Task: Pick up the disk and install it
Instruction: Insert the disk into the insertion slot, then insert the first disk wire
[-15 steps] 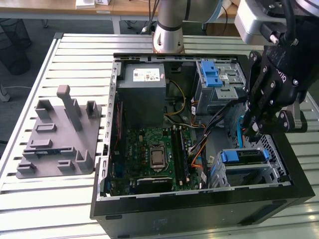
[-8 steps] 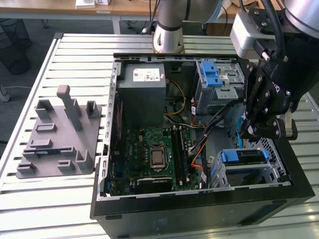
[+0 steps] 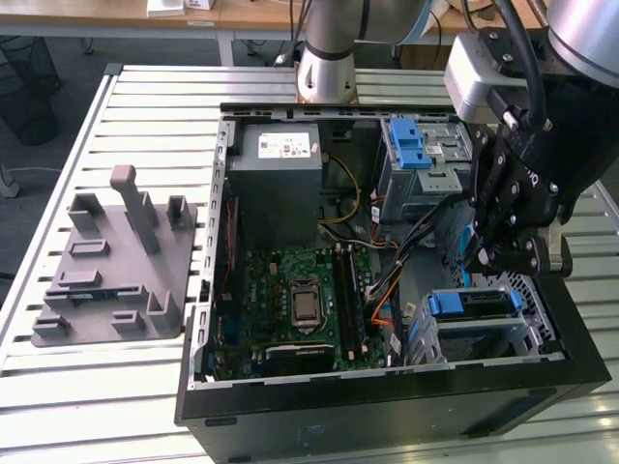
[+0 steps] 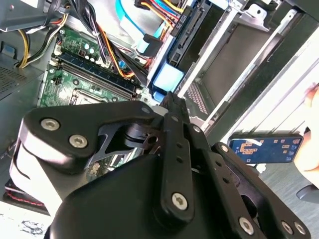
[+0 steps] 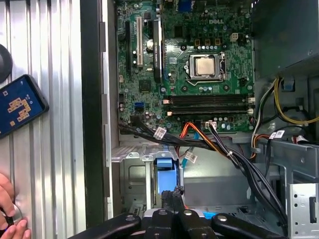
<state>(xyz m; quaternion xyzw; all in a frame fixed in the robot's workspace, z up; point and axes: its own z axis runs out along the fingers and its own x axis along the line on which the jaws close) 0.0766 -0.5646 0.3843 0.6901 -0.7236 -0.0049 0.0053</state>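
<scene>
The disk (image 3: 481, 304) stands on edge in the lower bay at the exterior view's right end of the open computer case, its blue plastic rail end (image 3: 446, 304) facing the motherboard. In both wrist views that blue end (image 5: 167, 178) (image 4: 168, 77) sits just past my fingertips. My black gripper (image 3: 481, 257) hangs right above the bay. Its two fingers (image 4: 173, 107) are pressed together, shut, with nothing between them. The gripper's tip (image 5: 172, 195) is close to the blue end; I cannot tell whether it touches.
The case holds a green motherboard (image 3: 300, 300), a grey power-supply box (image 3: 280, 164), a grey drive cage with blue latch (image 3: 416, 145) and loose cables (image 5: 219, 144). A grey fixture tray (image 3: 116, 261) lies beside it. A phone (image 5: 19, 103) and a person's hand (image 5: 11, 215) are on the table.
</scene>
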